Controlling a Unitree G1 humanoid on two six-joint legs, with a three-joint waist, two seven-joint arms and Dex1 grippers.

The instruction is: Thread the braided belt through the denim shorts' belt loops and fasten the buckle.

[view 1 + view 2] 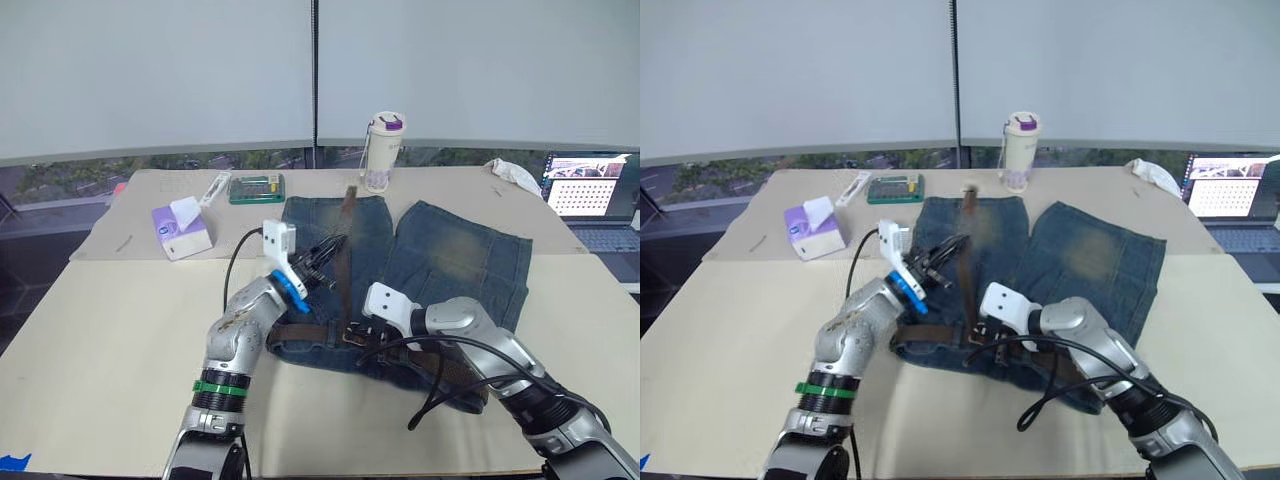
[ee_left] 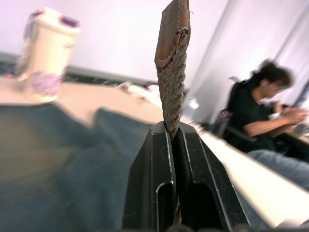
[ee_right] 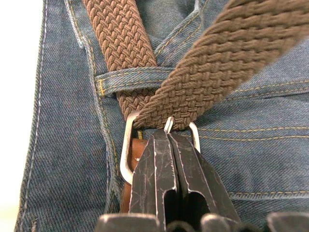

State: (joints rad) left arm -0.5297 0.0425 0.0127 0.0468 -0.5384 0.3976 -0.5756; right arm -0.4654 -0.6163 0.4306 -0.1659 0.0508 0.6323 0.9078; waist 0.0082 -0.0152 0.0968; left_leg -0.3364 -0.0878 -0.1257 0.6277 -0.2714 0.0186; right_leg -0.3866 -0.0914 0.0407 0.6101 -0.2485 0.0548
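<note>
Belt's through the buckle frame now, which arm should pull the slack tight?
Left. The left gripper is shut on the braided belt near its leather tip, free to draw it away. The right gripper sits shut at the buckle, better suited to steadying it.

Brown braided belt [image 3: 212, 67] runs through the buckle [image 3: 129, 145] on flat denim shorts [image 1: 455, 250].

The right hand [image 3: 170, 145] covers the lower part of the buckle [image 3: 129, 145]; the right arm hides part of the shorts' [image 1: 450, 250] waistband.
</note>
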